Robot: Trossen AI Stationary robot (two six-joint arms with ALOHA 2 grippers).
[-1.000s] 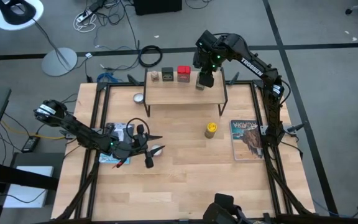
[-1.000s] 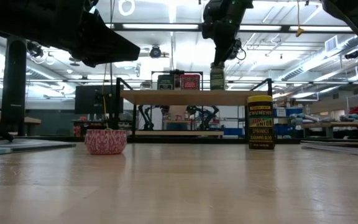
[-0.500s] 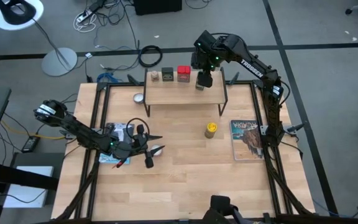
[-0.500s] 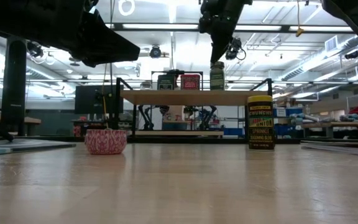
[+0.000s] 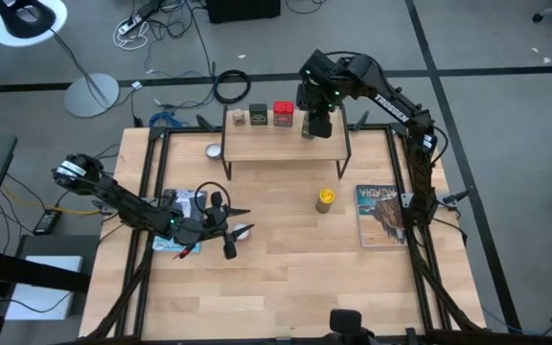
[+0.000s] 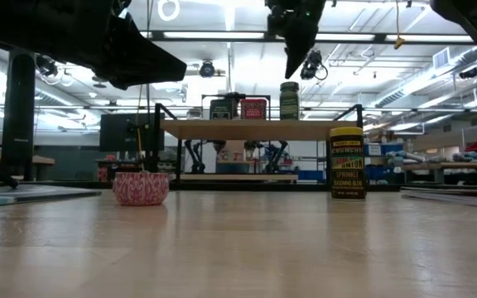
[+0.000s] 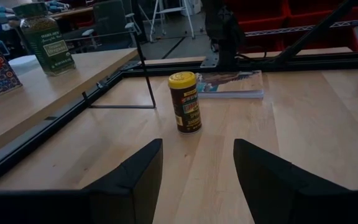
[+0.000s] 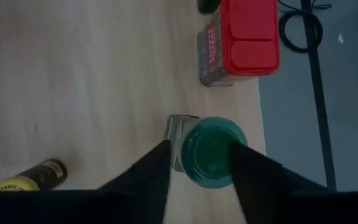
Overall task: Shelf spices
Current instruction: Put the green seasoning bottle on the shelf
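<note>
While the green-capped jar [image 6: 289, 100] stands upright on the shelf [image 6: 255, 129], the right gripper [image 6: 295, 51] hangs directly above it with clear air between fingertips and cap. From the right wrist view the jar's green cap [image 8: 212, 151] sits beyond the two dark fingers [image 8: 151, 180], which are closer together than the cap is wide and touch nothing (so that gripper holds nothing). Just beyond those fingers along the shelf is the red boxy tin [image 8: 240, 40], and past it in the row the black boxy tin [image 5: 258, 116] and the small brownish jar [image 5: 240, 118], all four in a line along the plank's far edge.

Off the shelf, the yellow jar [image 5: 325, 199] stands upright on the tabletop [image 5: 295, 278], well apart from the right gripper and nearer the front. It lies ahead of the left gripper [image 5: 232, 233], centred between its two fingers [image 7: 132, 180] in the left wrist view but well short of them; those fingers are spread apart and empty. That left arm rests low over the table beside a flat book [image 5: 172, 216]. Another book [image 5: 381, 215] lies to the yellow jar's far side, near the right arm's base.
</note>
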